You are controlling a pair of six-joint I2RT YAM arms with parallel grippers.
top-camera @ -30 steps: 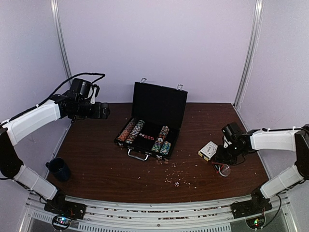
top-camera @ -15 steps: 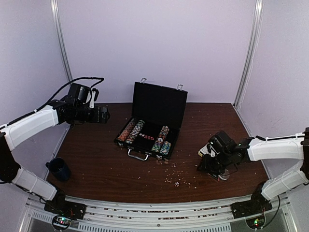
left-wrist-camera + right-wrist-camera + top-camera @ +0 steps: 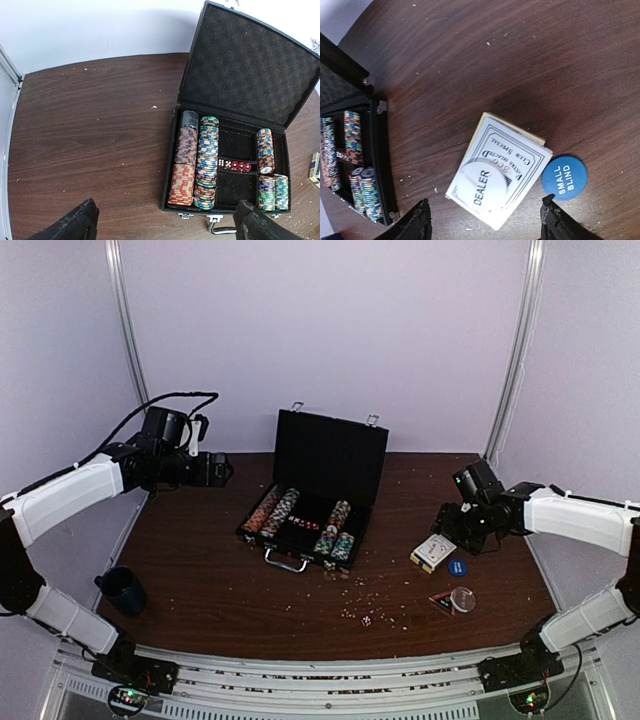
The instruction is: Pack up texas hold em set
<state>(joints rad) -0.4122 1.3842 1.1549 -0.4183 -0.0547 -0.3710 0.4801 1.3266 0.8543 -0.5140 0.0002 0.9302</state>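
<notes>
Left gripper (image 3: 162, 225) and right gripper (image 3: 485, 222) both gape empty; grabbing the deck (image 3: 512, 150) could knock the dealer button (image 3: 482, 187) off.

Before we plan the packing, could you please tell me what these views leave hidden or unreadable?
Top external: the small dark-and-red item beside the clear round button is too small to identify.
Top external: the die has pips too small to read.
Left wrist: the card deck box is cut off by the right edge.
Right wrist: the DEALER button covers part of the box's print.
</notes>
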